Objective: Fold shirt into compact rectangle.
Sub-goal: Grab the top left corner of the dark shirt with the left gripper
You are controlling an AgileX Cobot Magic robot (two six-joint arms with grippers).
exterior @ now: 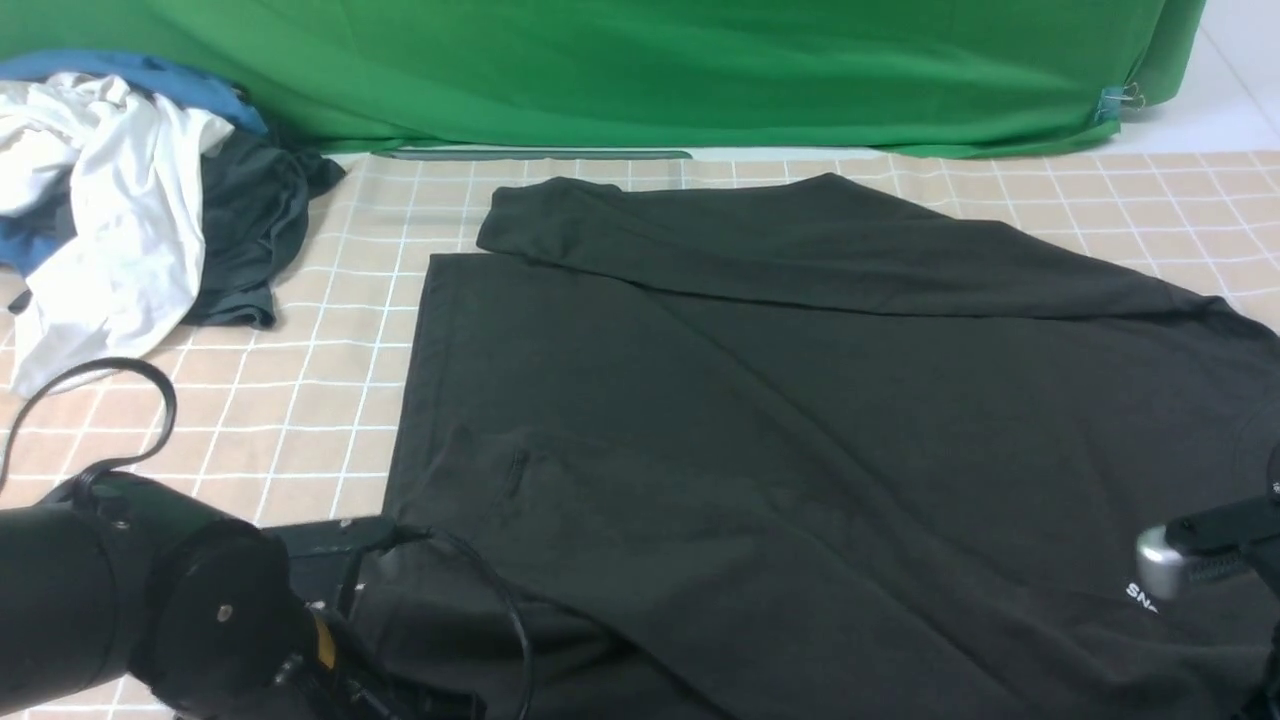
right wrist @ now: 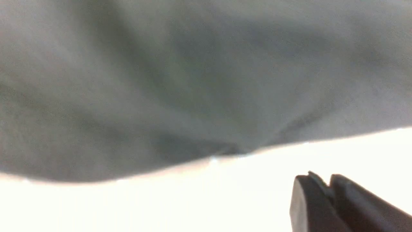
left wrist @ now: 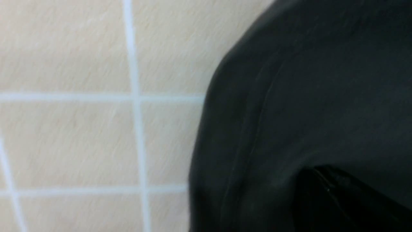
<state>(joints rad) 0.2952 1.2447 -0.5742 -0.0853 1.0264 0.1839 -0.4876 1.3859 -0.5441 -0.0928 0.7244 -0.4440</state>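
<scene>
Tablecloth [exterior: 330, 330] first: the checked beige cloth is carrying everything. The black T-shirt [exterior: 800, 420] is sprawling across it from centre out past 3 o'clock. Its far edge is lying doubled over as a long flap [exterior: 820, 250] at 12 o'clock, so one lengthwise fold looks done and the near-side fold seems to be the step in hand.

At 10 o'clock the spare clothes are sitting in a heap, white garment [exterior: 110, 220] over dark grey garment [exterior: 250, 230], well apart from the shirt. The left arm [exterior: 150, 600] is crouching at 7 o'clock over bunched cloth. The left gripper is clamped tight, but I cannot tell whether it is pinching fabric.

The right gripper [right wrist: 329, 185] is hovering at 4 o'clock beside the white chest print [exterior: 1140, 597], empty. Its tips are showing only a thin seam, so I cannot tell if they are parting.

Next, I reckon, it is needing a clean bite on the near hem, then the left arm reaching alone and empty to the far left while the right stays near.
</scene>
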